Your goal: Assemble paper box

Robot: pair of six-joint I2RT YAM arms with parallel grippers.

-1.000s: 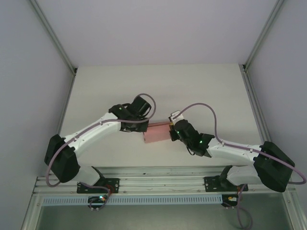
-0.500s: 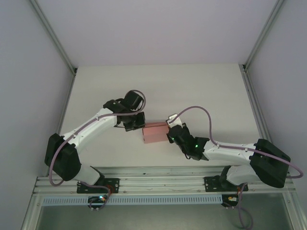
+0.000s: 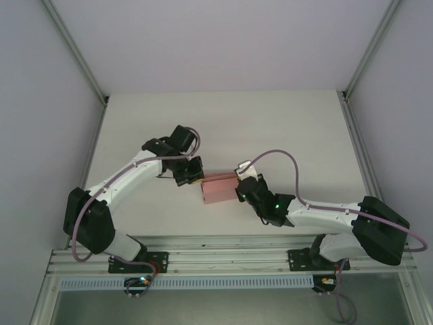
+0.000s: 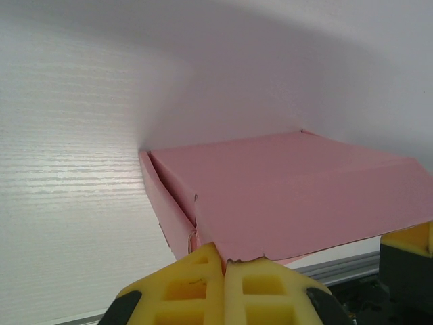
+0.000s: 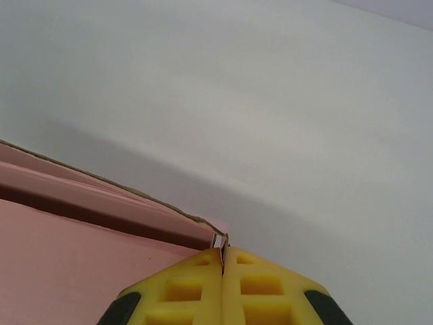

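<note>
**A:** So, how do the jaws stand?

**B:** Both pairs are pressed together. The left gripper (image 4: 224,261) nips the near edge of the top panel of the box (image 4: 291,183). The right gripper (image 5: 222,254) nips a corner at the other end, where thin layers of card stack up.

**A:** And where is the box?

**B:** It stands upright on the table (image 3: 270,122) between the two grippers, toward the arms' side and about mid-width.

**A:** What does the step want?

**B:** I'd judge it to be closing the lid or tucking it in. Thin card creases easily, so hold each pinch shallow. Move both ends together along the fold lines (a twist between the two grippers would buckle the panel). The end panel (image 4: 166,210) shows a gap under the lid at its corner. I would square that up before pressing anything home.

**A:** Is there room to move?

**B:** There is plenty on the far side, where bare table runs beyond the box. On the near side the rail (image 3: 230,245) is close, and the two wrists are only a box's length apart. Any sweep is better taken outward or away than inward. The side screens (image 3: 47,135) stand well apart from both arms.
</note>
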